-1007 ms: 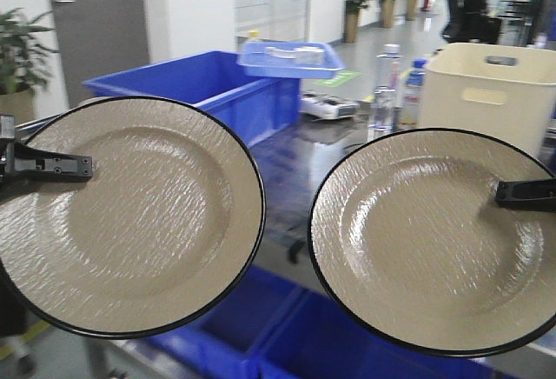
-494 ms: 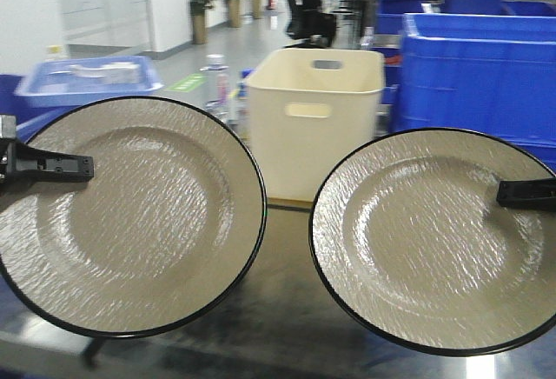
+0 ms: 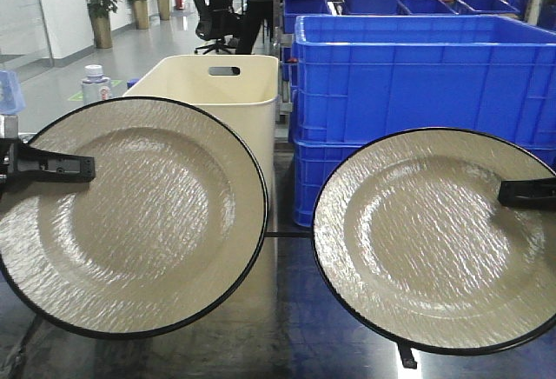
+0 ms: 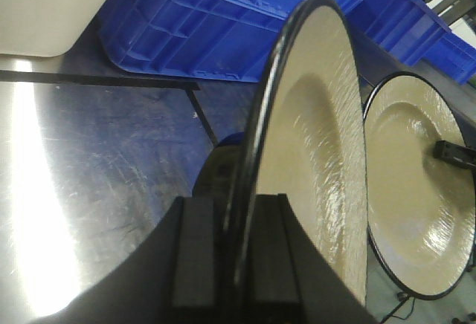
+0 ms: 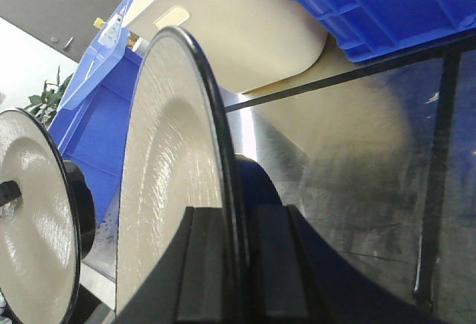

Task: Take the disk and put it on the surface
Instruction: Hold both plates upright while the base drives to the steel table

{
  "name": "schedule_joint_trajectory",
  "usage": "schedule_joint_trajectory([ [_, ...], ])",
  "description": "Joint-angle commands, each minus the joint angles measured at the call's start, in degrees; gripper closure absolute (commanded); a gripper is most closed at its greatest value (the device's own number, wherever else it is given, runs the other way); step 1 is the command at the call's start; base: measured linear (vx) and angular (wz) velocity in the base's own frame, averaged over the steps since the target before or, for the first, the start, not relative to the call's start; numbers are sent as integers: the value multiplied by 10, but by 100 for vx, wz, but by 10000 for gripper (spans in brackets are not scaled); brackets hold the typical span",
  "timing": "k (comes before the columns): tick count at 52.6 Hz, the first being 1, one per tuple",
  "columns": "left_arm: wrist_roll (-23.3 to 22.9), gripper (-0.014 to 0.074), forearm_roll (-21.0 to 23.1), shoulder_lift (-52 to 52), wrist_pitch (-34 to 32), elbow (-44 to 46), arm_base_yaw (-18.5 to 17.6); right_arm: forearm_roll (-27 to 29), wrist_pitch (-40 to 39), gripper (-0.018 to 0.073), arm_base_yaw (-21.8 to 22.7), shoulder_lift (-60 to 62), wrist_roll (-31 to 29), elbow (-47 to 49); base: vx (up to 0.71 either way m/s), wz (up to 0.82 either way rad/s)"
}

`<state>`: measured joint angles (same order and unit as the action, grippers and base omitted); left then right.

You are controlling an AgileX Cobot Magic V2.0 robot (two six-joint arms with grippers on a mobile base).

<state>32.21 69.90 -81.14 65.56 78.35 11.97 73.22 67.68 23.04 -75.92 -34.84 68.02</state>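
Within the left tool, the left disk is clamped by its rim; the right disk likewise in the right tool. Both are held seemingly clear above the bench, the thin rim being the only purchase.

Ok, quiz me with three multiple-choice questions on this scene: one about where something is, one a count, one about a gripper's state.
1. What stands just behind the left plate in the front view?
A. a cream bin
B. a green conveyor
C. a red cart
2. How many plates are held up?
A. one
B. two
C. four
3. The left gripper is:
A. open and empty
B. shut on the left plate's rim
C. out of view

Answers:
1 A, the cream bin rises behind its upper edge.
2 B, the left plate and the right plate.
3 B, the left wrist view shows both fingers clamping the rim.
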Motion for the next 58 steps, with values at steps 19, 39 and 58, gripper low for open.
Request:
schedule_joint_trajectory([
  [19, -8, 604, 82, 21, -12, 20, 1, 82, 1, 568, 1, 19, 2, 18, 2, -6],
  [39, -8, 604, 82, 21, -12, 20, 1, 90, 1, 568, 1, 19, 5, 18, 0, 0],
  [58, -8, 604, 84, 21, -26, 20, 1, 119, -17, 568, 1, 19, 5, 18, 0, 0],
])
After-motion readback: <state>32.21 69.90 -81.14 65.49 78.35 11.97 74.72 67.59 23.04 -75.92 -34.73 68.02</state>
